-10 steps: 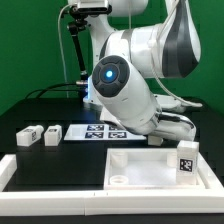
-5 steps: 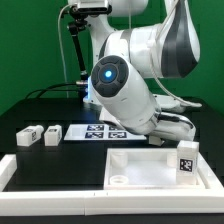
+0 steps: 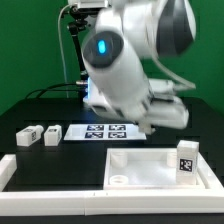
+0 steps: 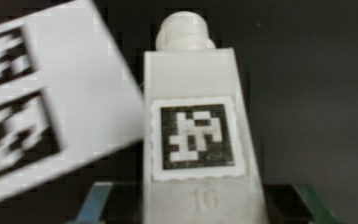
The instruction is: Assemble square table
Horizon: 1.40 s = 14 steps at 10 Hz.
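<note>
A white table leg [image 4: 194, 110] with a black-and-white tag fills the wrist view, lying lengthwise between my gripper's [image 4: 206, 203] two fingers [image 4: 108, 200]. The gripper is shut on it near one end. In the exterior view the arm's bulk hides the fingers and most of this leg. The white square table top [image 3: 150, 168] lies tray-side up at the front, towards the exterior view's right. One tagged leg [image 3: 186, 160] stands upright in its front right corner. Two more legs [image 3: 28, 136] [image 3: 50, 133] lie side by side on the black table at the exterior view's left.
The marker board [image 3: 105, 131] lies flat behind the table top, just under the arm; its edge also shows beside the held leg [image 4: 34, 90]. A low white border rail [image 3: 60, 197] runs along the front and left sides of the work area.
The arm's upper body has swung up and towards the exterior view's left, blurred with motion. The table top, the standing leg and the two lying legs have not moved.
</note>
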Tool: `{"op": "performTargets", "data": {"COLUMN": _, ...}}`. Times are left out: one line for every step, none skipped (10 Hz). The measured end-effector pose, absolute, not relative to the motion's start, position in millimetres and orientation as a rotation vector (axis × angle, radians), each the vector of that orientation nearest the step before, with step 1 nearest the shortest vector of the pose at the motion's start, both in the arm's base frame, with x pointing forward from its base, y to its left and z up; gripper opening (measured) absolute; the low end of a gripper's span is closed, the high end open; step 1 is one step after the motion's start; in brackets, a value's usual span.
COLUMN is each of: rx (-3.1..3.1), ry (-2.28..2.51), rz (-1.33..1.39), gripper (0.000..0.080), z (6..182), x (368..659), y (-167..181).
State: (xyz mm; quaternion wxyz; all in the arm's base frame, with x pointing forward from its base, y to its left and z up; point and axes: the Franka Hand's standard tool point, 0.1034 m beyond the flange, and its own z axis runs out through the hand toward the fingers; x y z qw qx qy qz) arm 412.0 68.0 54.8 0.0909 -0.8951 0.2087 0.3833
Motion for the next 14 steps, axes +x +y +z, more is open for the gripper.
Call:
{"op": "performTargets", "data": {"rx": -2.667, "ry": 0.592, "rz": 1.088, "gripper": 0.0291, "z": 82.2, "x": 422, "y": 59}}
{"op": "performTargets", "data": {"rx": -2.702, "ry": 0.617, "rz": 0.994, "gripper": 0.0291, "z": 98.1, "x": 430, "y": 56}}
{"op": "performTargets", "data": {"rx": -2.737, "ry": 0.649, "rz": 0.884, "gripper": 0.0291, "z": 107.1, "x": 423, "y": 59}}
{"op": "performTargets", "data": {"rx": -2.762, "ry": 0.657, "rz": 0.815, "gripper": 0.0291, "z": 105.4, "x": 419, "y": 60}}
{"op": "performTargets", "data": {"rx": -2.800, "ry": 0.668, "rz": 0.701, "gripper": 0.0292, "z": 102.6, "x": 427, "y": 61}}
{"op": "performTargets", "data": {"rx": -2.834, "ry": 0.670, "rz": 0.600, "gripper": 0.0292, "z": 107.3, "x": 433, "y": 62}}
{"op": "performTargets", "data": {"rx": -2.911, "ry": 0.629, "rz": 0.514, "gripper": 0.0292, "z": 122.3, "x": 455, "y": 52}}
{"op": "performTargets", "data": {"rx": -2.996, "ry": 0.549, "rz": 0.330, "gripper": 0.0292, "z": 137.3, "x": 488, "y": 42}}
{"op": "performTargets", "data": {"rx": -3.064, "ry": 0.461, "rz": 0.203, "gripper": 0.0292, "z": 145.3, "x": 503, "y": 38}}
{"op": "performTargets", "data": {"rx": -3.061, "ry": 0.482, "rz": 0.092, "gripper": 0.0292, "z": 142.2, "x": 503, "y": 43}}
{"op": "performTargets", "data": {"rx": -3.060, "ry": 0.480, "rz": 0.016, "gripper": 0.0292, "z": 140.5, "x": 502, "y": 45}}
{"op": "performTargets", "data": {"rx": -3.052, "ry": 0.485, "rz": -0.113, "gripper": 0.0292, "z": 141.3, "x": 507, "y": 48}}
{"op": "performTargets", "data": {"rx": -3.035, "ry": 0.494, "rz": -0.226, "gripper": 0.0292, "z": 140.0, "x": 509, "y": 52}}
{"op": "performTargets", "data": {"rx": -3.024, "ry": 0.483, "rz": -0.327, "gripper": 0.0292, "z": 138.2, "x": 518, "y": 52}}
